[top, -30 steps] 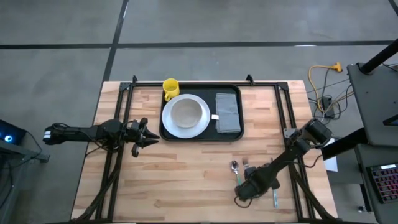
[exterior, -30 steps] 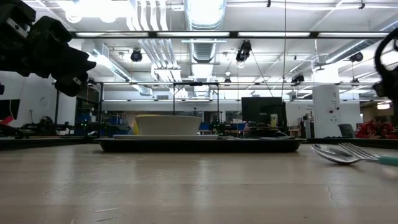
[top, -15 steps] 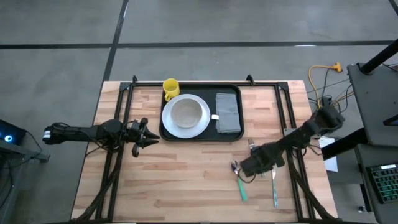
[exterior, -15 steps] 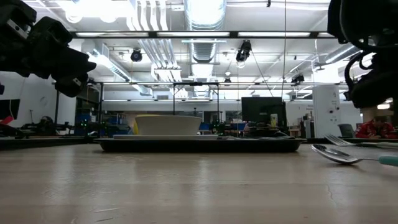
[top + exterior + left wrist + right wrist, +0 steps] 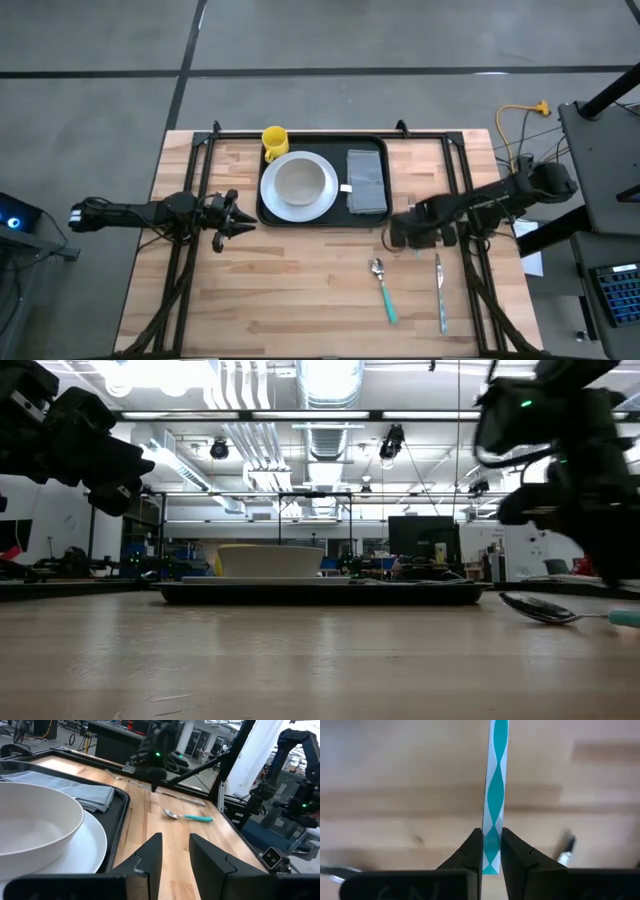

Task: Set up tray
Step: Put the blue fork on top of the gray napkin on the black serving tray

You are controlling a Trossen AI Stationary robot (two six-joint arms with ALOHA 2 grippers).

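While your right claw (image 5: pixel 491 840) is clenched on a utensil handle (image 5: pixel 496 780) patterned in teal and white, you are, by my reading, in the carry step: bringing cutlery over to the tray (image 5: pixel 335 219). The utensil is the fork. The tray lies just beside this claw, toward the far side of the table, with a folded grey napkin (image 5: pixel 366 182) on the part nearest the claw and a white plate (image 5: pixel 298 186) with a bowl beyond that. A yellow mug (image 5: pixel 274 141) stands at the tray's far corner. On the wood on the claw's other side lie a teal-handled spoon (image 5: pixel 382 287) and a silver utensil (image 5: pixel 440 292). Your next move likely calls for holding the handle level, clearing the rim, and releasing by the napkin. Your left claw (image 5: pixel 175 855) waits slightly parted and empty, near the plate.
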